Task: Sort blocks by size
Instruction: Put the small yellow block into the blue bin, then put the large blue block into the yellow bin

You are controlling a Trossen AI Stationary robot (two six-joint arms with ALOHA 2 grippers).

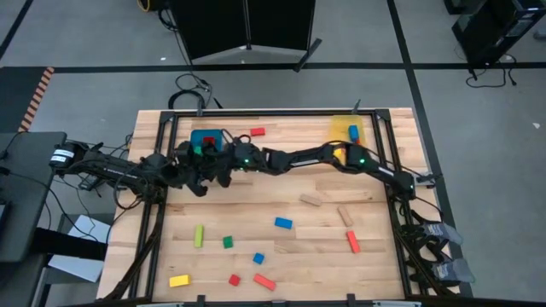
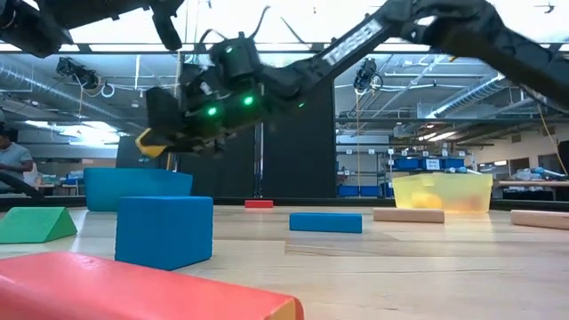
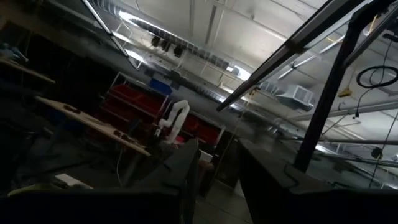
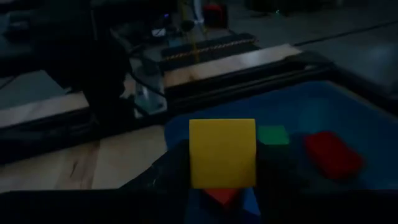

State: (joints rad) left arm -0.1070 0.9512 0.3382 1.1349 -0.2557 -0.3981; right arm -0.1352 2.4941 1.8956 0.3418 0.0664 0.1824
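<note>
My right gripper reaches across the table from the right and is opening around a yellow cube, over the near edge of the blue bin. A green block and two red blocks lie in that bin. In the low view the cube hangs well above the table, by the bin. My left gripper waits at the table's left, beside the bin, fingers apart and empty. Several more blocks lie on the near table, such as a blue one. My right gripper has the yellow cube between its two fingers, on two opposite side faces near the cube's lower part. The cube is lifted clear, above the bin's edge, one flat face toward the wrist camera.
A yellow translucent bin with a blue block stands at the far right. Loose blocks: red by the blue bin, two wooden bars, red, green, yellow. My left arm lies close to the blue bin.
</note>
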